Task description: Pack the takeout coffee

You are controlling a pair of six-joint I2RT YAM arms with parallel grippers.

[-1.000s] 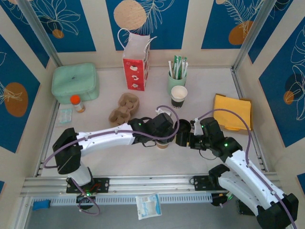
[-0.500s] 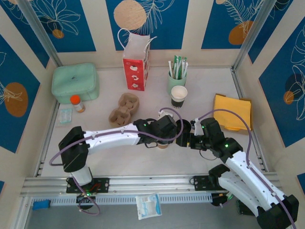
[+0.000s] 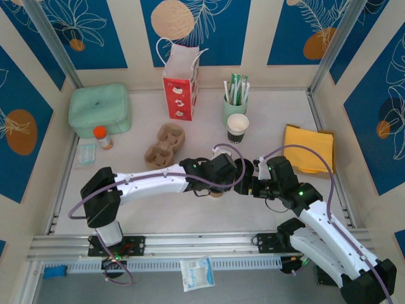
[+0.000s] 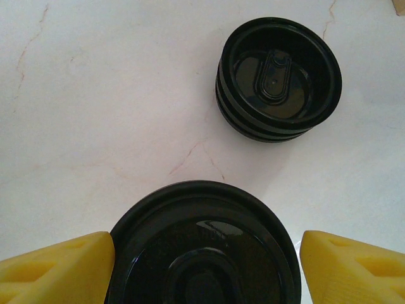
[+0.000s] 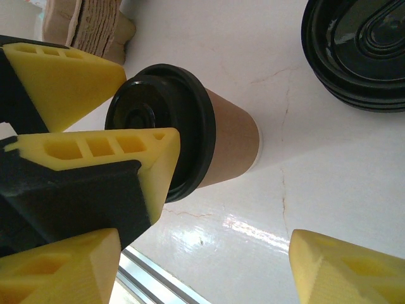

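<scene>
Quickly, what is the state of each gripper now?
Left gripper: open around the takeout coffee, at its lid.
Right gripper: open, holding nothing.

Left arm: the white left arm (image 3: pixel 145 180) reaches out low from its base at the near left, stretched long toward the table's middle.
Left gripper: the black left gripper (image 3: pixel 217 185) points down, yellow wedge fingers (image 4: pixel 57 269) spread wide, one on each side of the small tan-brown paper takeout cup with black lid (image 5: pixel 231 142). Firm contact? Can't call it.
Right arm: the white right arm (image 3: pixel 329 228) rises from the near right, elbow bent, forearm angled in leftward.
Right gripper: the black right gripper (image 3: pixel 245 185) sits just beside the left one, tilted down, yellow fingertips (image 5: pixel 342 269) well apart, jaws gaping.
</scene>
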